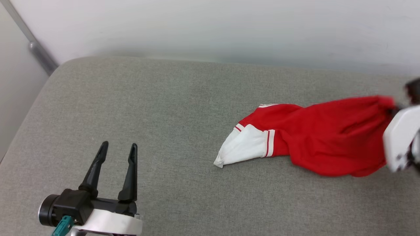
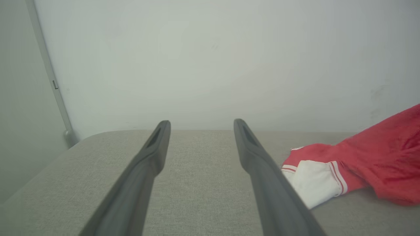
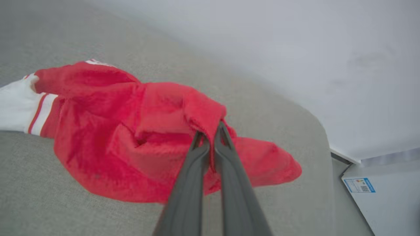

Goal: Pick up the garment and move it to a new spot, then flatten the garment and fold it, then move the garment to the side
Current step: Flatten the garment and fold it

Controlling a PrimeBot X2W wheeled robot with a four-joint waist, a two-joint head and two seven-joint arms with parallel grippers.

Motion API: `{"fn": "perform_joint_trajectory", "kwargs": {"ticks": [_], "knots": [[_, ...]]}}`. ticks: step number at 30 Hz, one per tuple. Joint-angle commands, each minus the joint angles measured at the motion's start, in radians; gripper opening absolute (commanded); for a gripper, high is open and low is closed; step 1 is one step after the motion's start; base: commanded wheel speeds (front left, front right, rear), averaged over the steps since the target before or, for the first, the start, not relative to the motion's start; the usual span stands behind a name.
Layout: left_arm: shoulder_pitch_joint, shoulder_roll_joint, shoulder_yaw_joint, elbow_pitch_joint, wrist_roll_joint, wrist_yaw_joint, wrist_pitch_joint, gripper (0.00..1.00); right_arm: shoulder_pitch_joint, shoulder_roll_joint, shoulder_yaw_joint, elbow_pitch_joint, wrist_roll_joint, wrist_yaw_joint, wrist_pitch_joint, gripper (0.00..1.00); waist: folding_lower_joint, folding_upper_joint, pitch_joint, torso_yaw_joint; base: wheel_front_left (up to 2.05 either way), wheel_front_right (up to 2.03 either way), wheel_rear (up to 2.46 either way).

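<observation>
Red garment (image 1: 321,137) at three o'clock, pinched in right claw (image 3: 210,131); left claw (image 1: 118,147) wide, empty, at seven o'clock.

the garment (image 1: 328,137) is soft red cloth, matt, and fuzzy-looking up close in the right wrist view. its sleeve (image 1: 244,147) is smoother white cloth with striped trim. the cushion (image 1: 164,108) under it is grey woven fabric, coarse-grained and matt. the left gripper (image 1: 118,145) has dark, matt, plastic-looking fingers (image 1: 93,170) on a black body with a slight sheen. its wrist shell (image 1: 111,223) looks like glossy white plastic. the right gripper (image 3: 210,129) shows the same matt dark grey. the wall (image 1: 229,26) is smooth, pale and matt.
</observation>
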State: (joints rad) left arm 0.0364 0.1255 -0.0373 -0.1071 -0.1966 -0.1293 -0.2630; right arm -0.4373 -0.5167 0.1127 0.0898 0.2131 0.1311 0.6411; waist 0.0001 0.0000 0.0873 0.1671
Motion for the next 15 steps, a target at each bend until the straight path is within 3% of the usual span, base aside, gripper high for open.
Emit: {"fn": "perform_joint_trajectory", "kwargs": {"ticks": [1,5,15], "knots": [[0.004,0.004,0.002,-0.004,-0.001,-0.001,-0.003,1.0,0.062,0.021,0.015,0.002,0.012,-0.001,0.02,0.0,-0.0001,0.0,0.007,-0.004,0.0,0.0,0.0],[-0.006,0.006,-0.002,-0.001,-0.003,-0.001,-0.003,1.0,0.171,0.046,0.051,0.023,0.031,-0.001,0.072,0.0,-0.0001,0.0,0.019,-0.007,0.0,0.0,0.0],[-0.023,0.007,-0.01,0.025,-0.008,-0.001,-0.003,1.0,0.361,0.122,0.261,-0.045,0.193,-0.001,0.118,0.0,-0.0001,0.0,0.029,-0.028,0.0,0.0,0.0]]}}
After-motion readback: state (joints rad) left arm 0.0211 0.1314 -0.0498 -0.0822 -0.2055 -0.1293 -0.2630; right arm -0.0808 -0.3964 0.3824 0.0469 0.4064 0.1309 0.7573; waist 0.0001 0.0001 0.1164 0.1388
